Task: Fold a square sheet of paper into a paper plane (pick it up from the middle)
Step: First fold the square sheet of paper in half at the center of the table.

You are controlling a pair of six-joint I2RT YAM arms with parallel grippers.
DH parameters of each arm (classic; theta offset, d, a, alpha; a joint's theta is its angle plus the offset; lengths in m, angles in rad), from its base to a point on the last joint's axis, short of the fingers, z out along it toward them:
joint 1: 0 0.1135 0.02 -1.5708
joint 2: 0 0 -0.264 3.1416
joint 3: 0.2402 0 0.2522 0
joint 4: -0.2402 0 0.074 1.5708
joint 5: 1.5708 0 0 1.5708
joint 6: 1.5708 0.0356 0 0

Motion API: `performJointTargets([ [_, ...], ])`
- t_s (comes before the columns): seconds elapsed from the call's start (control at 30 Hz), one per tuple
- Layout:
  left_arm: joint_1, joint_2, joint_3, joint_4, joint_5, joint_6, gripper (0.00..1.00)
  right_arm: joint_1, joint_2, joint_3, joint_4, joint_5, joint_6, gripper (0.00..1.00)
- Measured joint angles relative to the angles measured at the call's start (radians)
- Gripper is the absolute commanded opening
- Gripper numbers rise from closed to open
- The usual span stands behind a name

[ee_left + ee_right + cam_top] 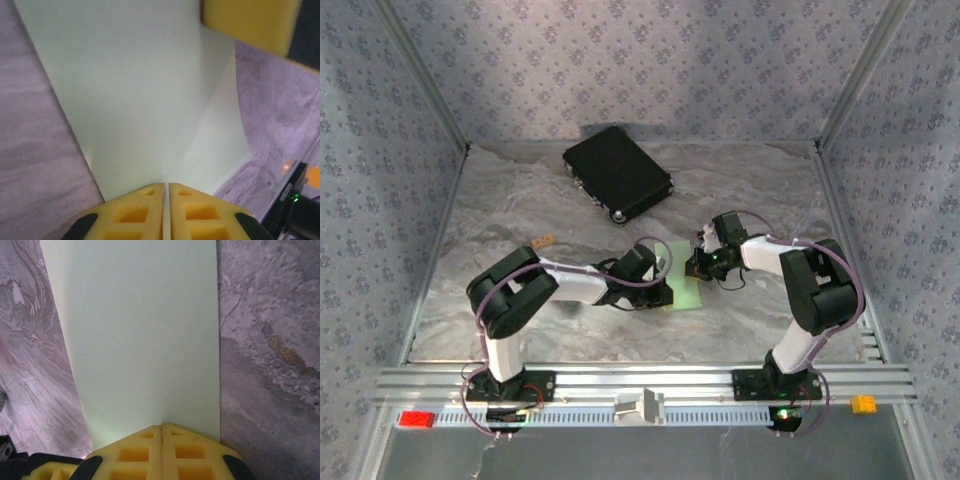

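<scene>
The square sheet of paper [686,292] is light green and lies on the marbled table between my two grippers. In the left wrist view the paper [130,90] has a slanted crease, and its right part curls upward. My left gripper [166,186] [666,268] is slightly open at the paper's near edge, and a pale sliver shows between its yellow pads. My right gripper [161,426] [700,265] is shut, its tips down on the flat paper [140,330]. One right finger [250,25] shows at the top of the left wrist view. The paper plane is out of view.
A black rectangular case [617,172] lies at the back of the table. A small tan piece [543,240] sits left of centre. On the front rail are a red block [417,419], a white bracket [642,405] and an orange block [863,403]. Patterned walls close in three sides.
</scene>
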Motion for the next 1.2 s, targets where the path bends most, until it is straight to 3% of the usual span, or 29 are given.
performJointTargets([
  [0.53,-0.047,-0.091,-0.060,-0.093,-0.024,0.097,0.12,0.000,-0.001,0.000,0.000,0.001,0.000,0.00],
  [0.77,-0.055,-0.289,-0.132,-0.145,-0.159,0.089,0.11,0.022,-0.021,-0.026,0.042,0.017,0.029,0.00],
  [0.97,0.023,-0.411,-0.150,-0.146,-0.220,0.061,0.12,0.095,-0.037,-0.025,0.047,0.063,0.071,0.00],
  [1.07,0.082,-0.404,-0.150,-0.140,-0.216,0.052,0.13,0.109,-0.064,-0.029,0.018,0.079,0.080,0.00],
  [1.2,0.136,-0.332,-0.090,-0.142,-0.170,0.052,0.13,0.107,-0.192,-0.037,-0.054,0.112,0.084,0.08],
])
